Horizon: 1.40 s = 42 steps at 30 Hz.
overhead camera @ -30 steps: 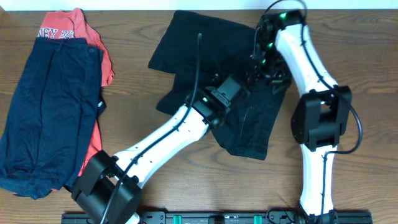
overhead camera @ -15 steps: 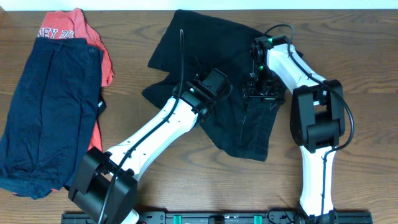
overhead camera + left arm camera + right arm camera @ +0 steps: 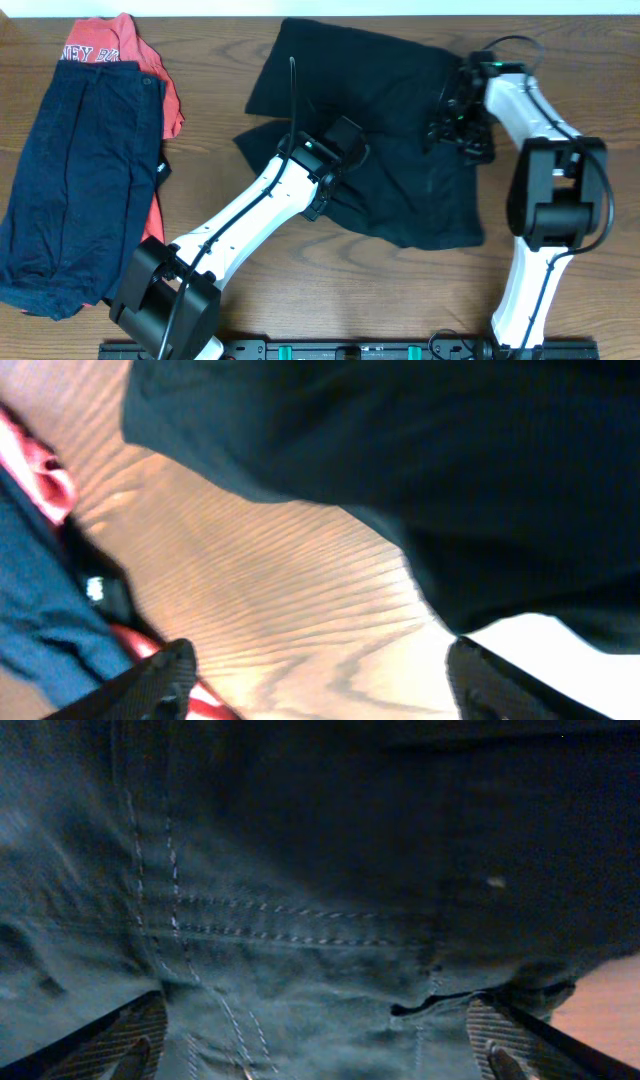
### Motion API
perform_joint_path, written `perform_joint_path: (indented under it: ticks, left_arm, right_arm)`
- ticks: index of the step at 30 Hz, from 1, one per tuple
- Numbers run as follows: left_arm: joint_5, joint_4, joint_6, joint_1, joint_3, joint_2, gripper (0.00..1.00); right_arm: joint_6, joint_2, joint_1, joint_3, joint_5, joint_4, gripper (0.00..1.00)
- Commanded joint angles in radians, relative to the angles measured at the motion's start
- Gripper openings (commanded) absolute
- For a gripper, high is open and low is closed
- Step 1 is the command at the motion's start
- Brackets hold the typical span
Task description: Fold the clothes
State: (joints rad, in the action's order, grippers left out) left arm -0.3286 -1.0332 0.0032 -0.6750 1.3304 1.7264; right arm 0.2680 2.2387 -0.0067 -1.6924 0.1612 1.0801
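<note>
A black garment point(image 3: 400, 190) lies spread across the middle of the wooden table point(image 3: 215, 70), its lower right part flat. My left gripper point(image 3: 342, 148) hovers over the garment's left part. In the left wrist view that gripper point(image 3: 330, 685) is open, bare wood shows between its fingers point(image 3: 165, 680), and the black cloth point(image 3: 400, 450) lies beyond them. My right gripper point(image 3: 455, 120) is over the garment's upper right. In the right wrist view it point(image 3: 320, 1040) is open just above the stitched dark fabric point(image 3: 300, 890), with nothing pinched between the fingers.
At the far left a navy garment point(image 3: 85, 170) lies folded on top of a red printed shirt point(image 3: 115, 40). Both white arms reach in from the near edge, where a black rail point(image 3: 350, 350) runs along the table front.
The left gripper has opened and let go of the black cloth. The right arm has swung to the right, and the garment now lies spread wider toward the right.
</note>
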Motion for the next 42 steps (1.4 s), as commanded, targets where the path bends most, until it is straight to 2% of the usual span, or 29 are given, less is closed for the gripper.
perform_joint_path:
  ticks: [1, 4, 10, 17, 28, 32, 36, 39, 42]
  left_arm:
    - [0.079, 0.012, -0.001, 0.005, 0.001, 0.006, 0.84]
    - [0.095, 0.023, -0.001, 0.005, -0.002, 0.006, 0.84]
    - [0.113, 0.106, -0.031, 0.031, -0.03, 0.026, 0.84]
    - [0.279, 0.228, -0.031, 0.117, -0.067, 0.106, 0.84]
    - [0.298, 0.408, -0.031, 0.192, -0.066, 0.194, 0.83]
    - [0.298, 0.443, -0.03, 0.205, -0.067, 0.202, 0.71]
    - [0.295, 0.481, -0.022, 0.213, -0.066, 0.23, 0.65]
    - [0.295, 0.486, -0.023, 0.224, -0.066, 0.238, 0.49]
    - [0.296, 0.489, -0.023, 0.232, -0.066, 0.238, 0.38]
  right_arm:
    - [-0.077, 0.099, -0.109, 0.04, -0.074, -0.074, 0.97]
    - [-0.124, 0.099, -0.162, 0.004, -0.047, -0.069, 0.99]
    - [-0.197, 0.09, -0.199, -0.17, -0.006, 0.076, 0.99]
    - [-0.222, 0.043, -0.162, -0.381, -0.006, 0.228, 0.99]
    - [-0.225, 0.011, -0.09, -0.4, -0.007, 0.235, 0.99]
    - [-0.225, 0.011, -0.077, -0.4, -0.007, 0.237, 0.99]
    - [-0.225, 0.011, -0.073, -0.4, -0.007, 0.243, 0.99]
    - [-0.225, 0.011, -0.073, -0.4, -0.007, 0.249, 0.99]
    - [-0.225, 0.011, -0.073, -0.4, -0.007, 0.251, 0.99]
